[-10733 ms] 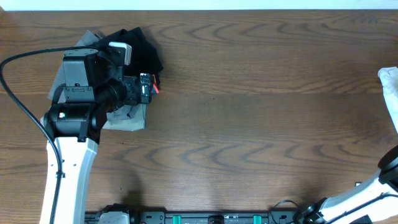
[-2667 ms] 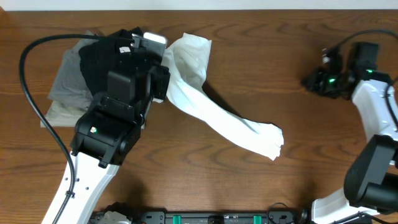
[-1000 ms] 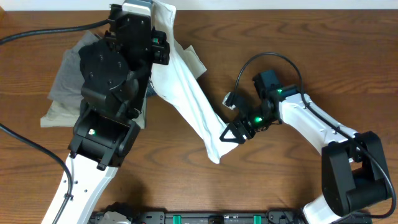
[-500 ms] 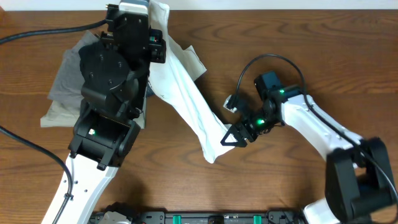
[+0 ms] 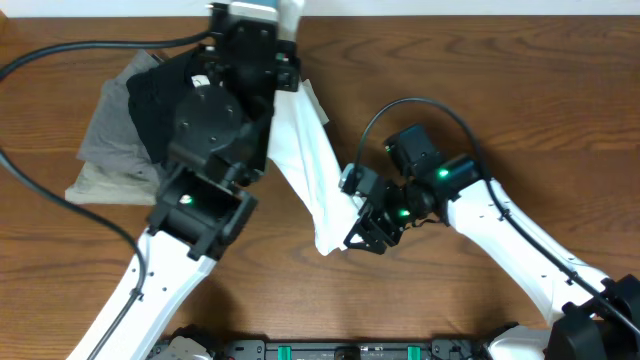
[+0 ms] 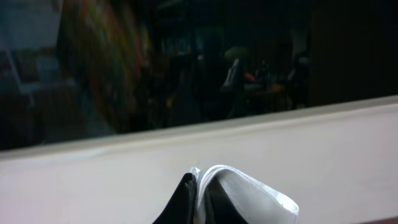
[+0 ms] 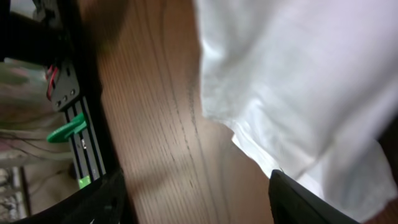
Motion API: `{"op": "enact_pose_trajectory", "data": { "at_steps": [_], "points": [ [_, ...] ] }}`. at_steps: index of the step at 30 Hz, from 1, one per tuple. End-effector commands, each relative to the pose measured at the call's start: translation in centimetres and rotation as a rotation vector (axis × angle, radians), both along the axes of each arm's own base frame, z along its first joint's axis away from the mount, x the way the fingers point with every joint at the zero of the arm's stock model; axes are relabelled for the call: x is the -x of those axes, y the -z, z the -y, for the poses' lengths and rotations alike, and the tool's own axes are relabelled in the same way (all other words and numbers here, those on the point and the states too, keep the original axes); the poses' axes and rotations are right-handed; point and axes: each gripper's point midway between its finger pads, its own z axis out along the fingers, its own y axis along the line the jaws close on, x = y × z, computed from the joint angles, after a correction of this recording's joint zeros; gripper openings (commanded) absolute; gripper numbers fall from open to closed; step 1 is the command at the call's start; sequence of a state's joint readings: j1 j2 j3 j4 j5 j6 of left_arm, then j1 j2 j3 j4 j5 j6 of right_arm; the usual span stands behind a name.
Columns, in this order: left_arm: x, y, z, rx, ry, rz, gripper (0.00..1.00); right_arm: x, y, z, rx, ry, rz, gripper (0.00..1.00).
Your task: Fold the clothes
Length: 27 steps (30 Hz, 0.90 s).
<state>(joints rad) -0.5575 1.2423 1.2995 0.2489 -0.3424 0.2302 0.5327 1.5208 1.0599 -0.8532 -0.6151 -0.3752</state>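
The clothes [image 5: 305, 160], a white T-shirt, hang as a long twisted strip from the table's back edge down to the middle of the wood. My left gripper [image 5: 287, 12] is raised at the back edge and shut on the shirt's top end. In the left wrist view its fingers [image 6: 186, 202] pinch a white fold of the clothes [image 6: 255, 196]. My right gripper [image 5: 356, 238] stands open just right of the shirt's lower end. In the right wrist view bare wood lies between the wide-apart right gripper [image 7: 196, 190] fingers, and the clothes [image 7: 298, 74] fill the upper right, reaching the right finger.
Grey folded garments [image 5: 105, 150] and a black garment [image 5: 150, 95] lie at the back left, partly under the left arm. A black cable [image 5: 60, 58] loops over them. A rail with green clips [image 5: 340, 351] runs along the front edge.
The left gripper has shut on the shirt's top end and lifted it. The right gripper has moved toward the front left, staying by the shirt's lower end.
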Motion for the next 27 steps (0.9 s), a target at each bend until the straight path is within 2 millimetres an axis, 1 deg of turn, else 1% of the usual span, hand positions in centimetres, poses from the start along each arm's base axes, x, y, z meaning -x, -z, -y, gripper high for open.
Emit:
{"op": "enact_pose_trajectory", "data": {
  "at_steps": [1,6,7,10,16,18,22,24,27],
  "points": [
    [1.0,-1.8,0.9,-0.026,-0.018,0.066,0.06,-0.5,0.2,-0.2,0.020,0.017,0.024,0.72],
    [1.6,-3.3,1.8,-0.052,-0.065,0.095,0.06,-1.2,-0.1,-0.6,0.004,0.065,0.022,0.76],
    [1.7,-3.9,1.8,-0.056,-0.070,0.106,0.05,-1.3,-0.1,-0.7,0.006,0.076,0.021,0.76],
    [2.0,-5.9,1.8,-0.039,-0.085,0.145,0.06,-1.8,0.1,-0.5,0.028,0.114,0.022,0.76],
    [2.1,-9.7,1.8,-0.012,-0.095,0.208,0.06,-1.9,0.0,-0.8,0.017,0.111,0.032,0.73],
    [2.0,-10.8,2.2,-0.025,-0.099,0.228,0.06,-2.1,-0.5,-1.0,0.000,0.109,0.048,0.73],
    [1.9,-11.7,3.6,-0.101,-0.129,0.240,0.06,-3.0,-2.3,-1.5,-0.053,0.113,0.126,0.73],
    [1.9,-11.9,4.5,-0.136,-0.150,0.239,0.06,-4.0,-3.2,-1.4,-0.061,0.152,0.179,0.75],
    [2.3,-12.6,5.6,-0.154,-0.165,0.248,0.06,-5.8,-4.0,-1.2,-0.057,0.211,0.254,0.76]
  ]
}}
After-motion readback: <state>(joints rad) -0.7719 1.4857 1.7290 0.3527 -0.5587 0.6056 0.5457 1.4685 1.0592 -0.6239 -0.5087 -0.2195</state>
